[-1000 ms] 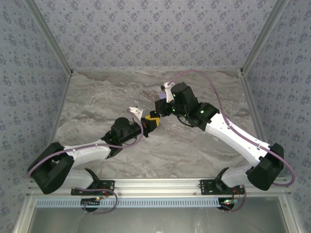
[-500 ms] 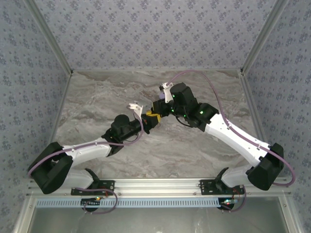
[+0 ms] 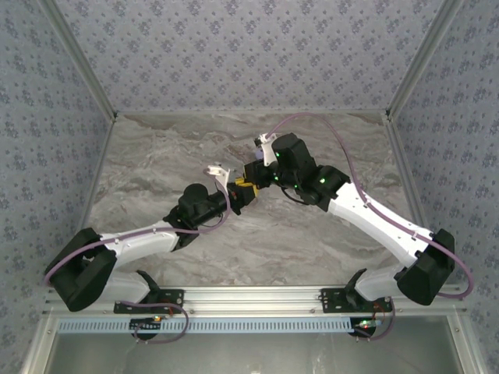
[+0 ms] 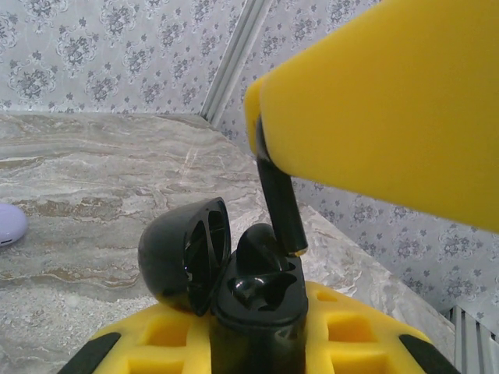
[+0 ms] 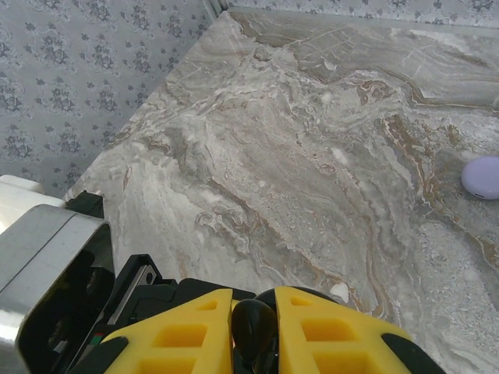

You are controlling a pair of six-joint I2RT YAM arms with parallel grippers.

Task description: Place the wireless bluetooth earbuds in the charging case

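Surface: grey-veined marble table (image 3: 156,156), blue patterned walls on three sides.
Left gripper (image 4: 257,351): closed on the black charging case (image 4: 257,300) at mid-table, yellow pads clamping its lower body. The lid (image 4: 183,253) was swung open to the left.
Right gripper (image 5: 253,308): closed on one black earbud (image 4: 279,199), pinched at the head, stem pointing down.
Earbud position: stem tip just over the right side of the open case. Could not tell whether it touched the well; judged not yet seated.
Handling (judged): earbud light, rigid and glossy, apt to slip or twist between the pads. Best taken at the bulb, with the stem left free for the socket. Case hinge looked the weak spot, so hold the base, not the lid.
Far: pale lavender rounded piece (image 5: 483,176) lay on the table, well apart from both grippers.
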